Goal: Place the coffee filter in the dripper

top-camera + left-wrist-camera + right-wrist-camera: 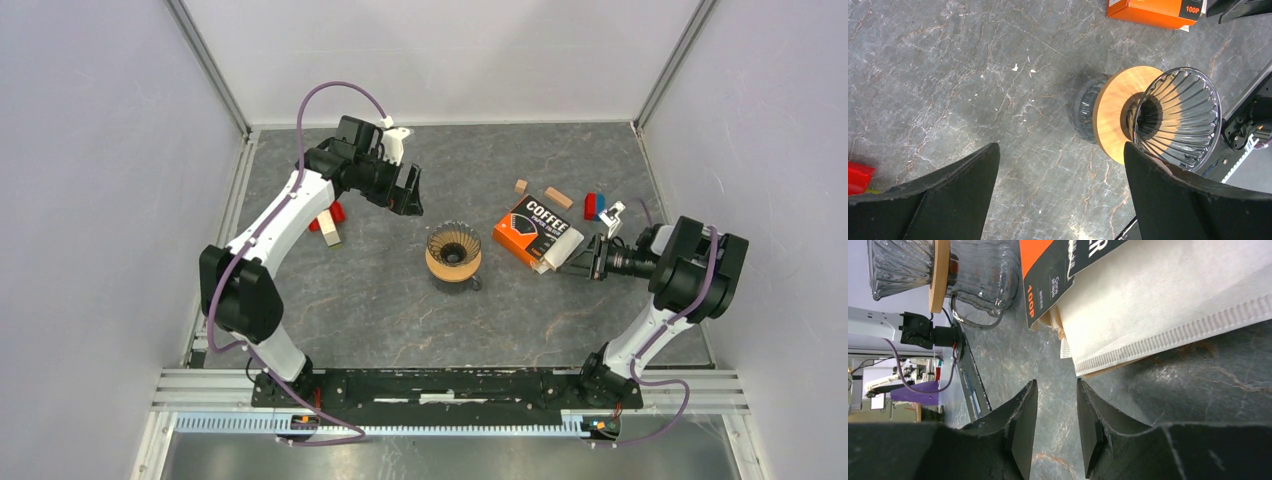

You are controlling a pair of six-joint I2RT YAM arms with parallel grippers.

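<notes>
The dripper (453, 250), a ribbed dark see-through cone, is standing near the middle of the grey marbled counter (380, 300), sitting mouth-up in a tan wooden collar (437, 262) on top of a glass server (980, 277) with a loop handle. At the dripper's 3 o'clock in the top view, well apart from it, the orange COFFEE box (528, 226) is lying flat, and the coffee filter (562, 247) is poking out of the box's 4 o'clock end as a white paper sheet with a crimped seam, resting on the counter. The right pincer (573, 262) is reaching in low from the 4 o'clock side of the filter; in the right wrist view its fingers (1023, 415) are standing part open with a small gap between them, gripping nothing, and their tips are sitting just short of the filter's seam edge without touching it. The left pincer (408, 195) is hanging above the counter at the dripper's 11 o'clock, spread wide and holding nothing, with the dripper's rim showing just beside one finger in the left wrist view. A red block (338, 212) and a pale wooden block (329, 233) are lying beside the left arm, at the dripper's 10 o'clock.
</notes>
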